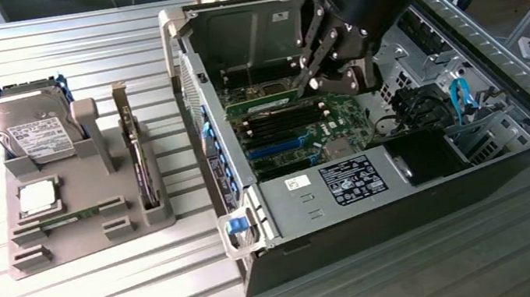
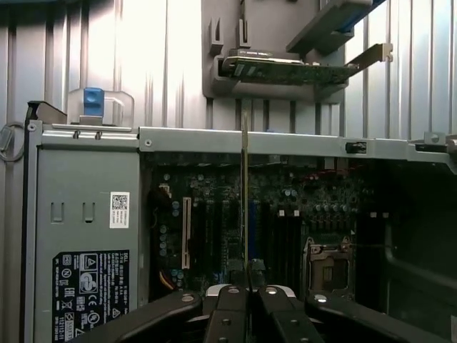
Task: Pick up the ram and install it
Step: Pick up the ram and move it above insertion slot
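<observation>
My gripper [image 1: 311, 83] is inside the open computer case [image 1: 256, 229] and is shut on the ram [image 1: 262, 105], a narrow green stick held at one end. The stick hangs just above the black memory slots [image 1: 282, 121] of the motherboard [image 1: 332, 137], roughly parallel to them. In the wrist view the ram [image 2: 245, 193] appears edge-on as a thin vertical line rising from my gripper [image 2: 246, 277], with the memory slots [image 2: 271, 236] behind it. Whether the stick touches a slot I cannot tell.
A grey holder [image 1: 123, 217] beside the case on the exterior view's left carries a hard drive [image 1: 28, 130], a square processor chip [image 1: 38, 197] and an upright card [image 1: 142, 171]. The case walls, power supply [image 1: 348, 180] and blue cables [image 1: 462, 99] hem in the motherboard.
</observation>
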Controlling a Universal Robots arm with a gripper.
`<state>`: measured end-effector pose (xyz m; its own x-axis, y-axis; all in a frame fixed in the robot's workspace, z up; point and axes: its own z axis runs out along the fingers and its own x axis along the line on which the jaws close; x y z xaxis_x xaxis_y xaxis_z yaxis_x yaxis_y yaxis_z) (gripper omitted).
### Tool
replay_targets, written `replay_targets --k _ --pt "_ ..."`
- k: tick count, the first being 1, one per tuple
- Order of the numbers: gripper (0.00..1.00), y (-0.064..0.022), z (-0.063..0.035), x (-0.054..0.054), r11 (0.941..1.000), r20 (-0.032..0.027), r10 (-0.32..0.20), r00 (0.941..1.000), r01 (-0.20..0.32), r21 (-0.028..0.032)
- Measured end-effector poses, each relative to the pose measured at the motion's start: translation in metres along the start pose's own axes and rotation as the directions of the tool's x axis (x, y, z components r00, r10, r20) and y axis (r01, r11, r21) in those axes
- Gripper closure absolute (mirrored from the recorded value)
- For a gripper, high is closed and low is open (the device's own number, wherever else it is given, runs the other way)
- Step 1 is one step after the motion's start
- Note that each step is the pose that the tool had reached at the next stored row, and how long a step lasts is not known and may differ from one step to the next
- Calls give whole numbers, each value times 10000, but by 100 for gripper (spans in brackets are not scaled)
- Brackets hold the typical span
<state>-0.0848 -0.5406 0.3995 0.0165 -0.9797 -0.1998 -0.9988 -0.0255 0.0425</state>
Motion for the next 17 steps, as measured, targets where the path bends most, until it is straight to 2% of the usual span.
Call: replay_targets --k 2,4,12,14,17 --pt "88 -47 -3 9 10000 50 -2 10000 2 0" --pt "88 -133 -11 24 10000 134 -6 9999 6 0" --pt "88 -332 -27 60 10000 309 -12 9995 12 -1" --pt "88 -375 -30 65 10000 341 -16 9994 16 -1" --pt "88 -375 -30 65 10000 343 -16 9994 16 -1"
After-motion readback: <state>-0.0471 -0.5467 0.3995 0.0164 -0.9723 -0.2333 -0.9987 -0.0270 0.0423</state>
